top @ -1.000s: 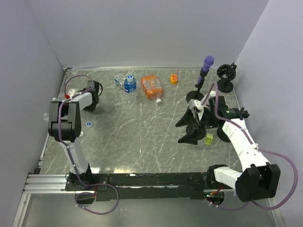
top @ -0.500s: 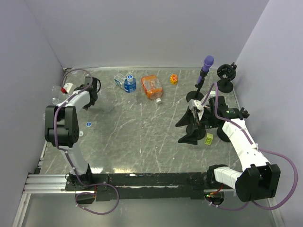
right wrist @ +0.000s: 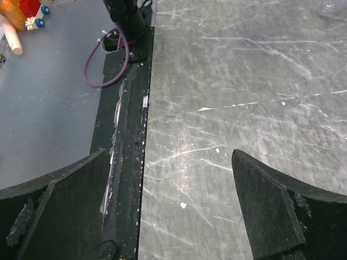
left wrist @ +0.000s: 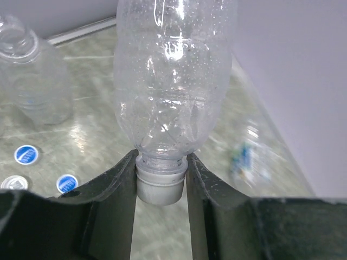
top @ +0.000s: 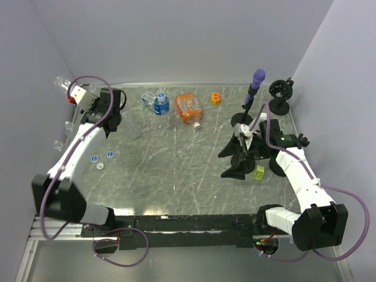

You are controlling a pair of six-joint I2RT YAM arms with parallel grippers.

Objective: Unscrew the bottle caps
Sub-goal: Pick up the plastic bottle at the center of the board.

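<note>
My left gripper [left wrist: 161,162] is shut on the white bottle cap [left wrist: 159,187] of a clear bottle [left wrist: 171,81], one finger on each side. The bottle points away from the fingers, above the table. In the top view this gripper [top: 71,89] is raised at the back-left corner. The bottle's end [top: 61,83] pokes out toward the left wall, and the cap is hidden by the gripper. Two blue loose caps [top: 94,157] [top: 110,154] and a white one [top: 98,166] lie on the table. My right gripper [right wrist: 171,154] [top: 235,161] is open and holds nothing.
An uncapped clear bottle [left wrist: 32,70] stands near the left wall [top: 69,124]. A blue-labelled bottle [top: 160,104], an orange container [top: 188,107] and a small yellow object [top: 216,98] sit at the back. The purple-topped stand [top: 257,79] and a yellow-green block [top: 259,171] are near my right arm.
My left arm has stretched out and carried its gripper up and back toward the back-left corner, lifting the bottle. The right arm has not moved.
</note>
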